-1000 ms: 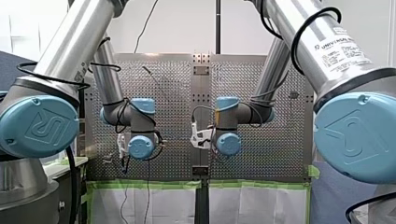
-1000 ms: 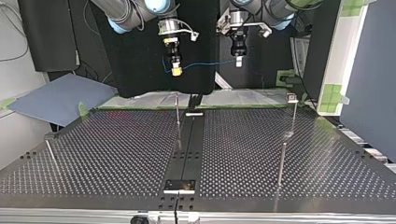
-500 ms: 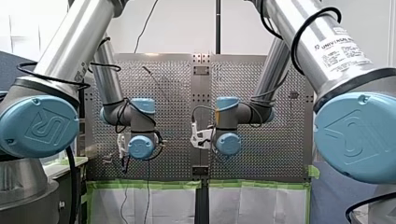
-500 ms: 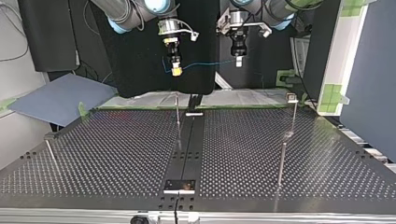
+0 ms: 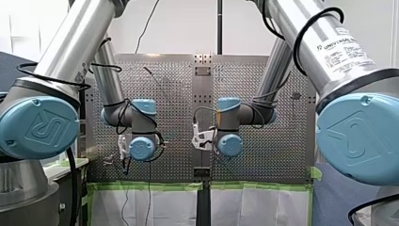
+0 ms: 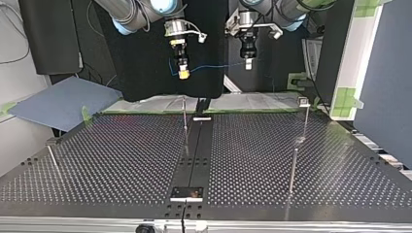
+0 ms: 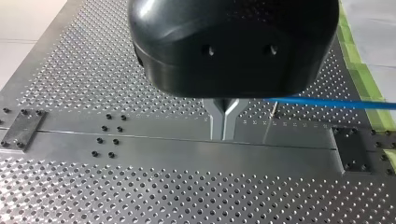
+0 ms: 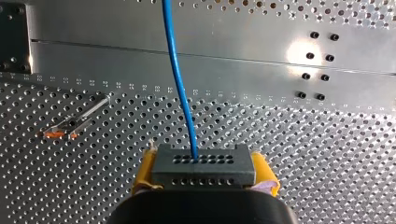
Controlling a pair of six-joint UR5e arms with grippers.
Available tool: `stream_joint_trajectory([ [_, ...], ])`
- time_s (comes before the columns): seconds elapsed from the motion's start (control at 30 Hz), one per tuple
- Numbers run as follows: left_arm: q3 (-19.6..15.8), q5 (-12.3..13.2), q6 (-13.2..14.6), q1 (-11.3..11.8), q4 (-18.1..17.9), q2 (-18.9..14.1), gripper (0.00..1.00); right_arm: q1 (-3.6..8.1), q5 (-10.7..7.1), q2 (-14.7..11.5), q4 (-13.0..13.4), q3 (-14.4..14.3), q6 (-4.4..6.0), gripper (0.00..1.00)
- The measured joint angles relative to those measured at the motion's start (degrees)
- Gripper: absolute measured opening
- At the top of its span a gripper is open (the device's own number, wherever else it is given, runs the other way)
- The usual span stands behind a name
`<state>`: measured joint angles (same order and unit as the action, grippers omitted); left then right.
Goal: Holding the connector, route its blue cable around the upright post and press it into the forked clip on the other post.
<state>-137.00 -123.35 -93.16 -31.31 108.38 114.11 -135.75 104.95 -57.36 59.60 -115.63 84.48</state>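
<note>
In the right wrist view my right gripper (image 8: 204, 179) is shut on a grey connector (image 8: 204, 166) between its yellow pads. The blue cable (image 8: 180, 79) leaves the connector and runs ahead of the fingers. In the top view my right gripper (image 6: 183, 74) hangs above the table's far edge. The cable (image 6: 216, 66) stretches from it to my left gripper (image 6: 248, 64). The left wrist view shows my left gripper (image 7: 224, 133) with its metal fingers together, and the cable (image 7: 327, 102) passes behind its black housing. A thin upright post (image 6: 185, 119) stands below the grippers, and a post with a clip head (image 6: 304, 103) stands at the right.
Two more thin posts rise from the perforated table (image 6: 121, 165), one near the front right (image 6: 293, 170) and one at the left edge (image 6: 52, 156). A dark centre rail (image 6: 194, 155) runs front to back. A post top with orange marks (image 8: 70, 125) lies beside my right gripper.
</note>
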Motion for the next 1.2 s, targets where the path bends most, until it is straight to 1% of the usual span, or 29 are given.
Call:
stream_joint_trajectory([
  [1.0,-0.06,-0.06,0.00,-0.18,0.04,0.00,0.00,-0.01,0.00,0.01,-0.01,0.01,-0.03,0.00],
  [1.2,-0.08,-0.09,0.00,-0.33,0.08,0.00,0.00,-0.89,-0.07,1.32,-1.49,-0.54,-0.16,0.00],
])
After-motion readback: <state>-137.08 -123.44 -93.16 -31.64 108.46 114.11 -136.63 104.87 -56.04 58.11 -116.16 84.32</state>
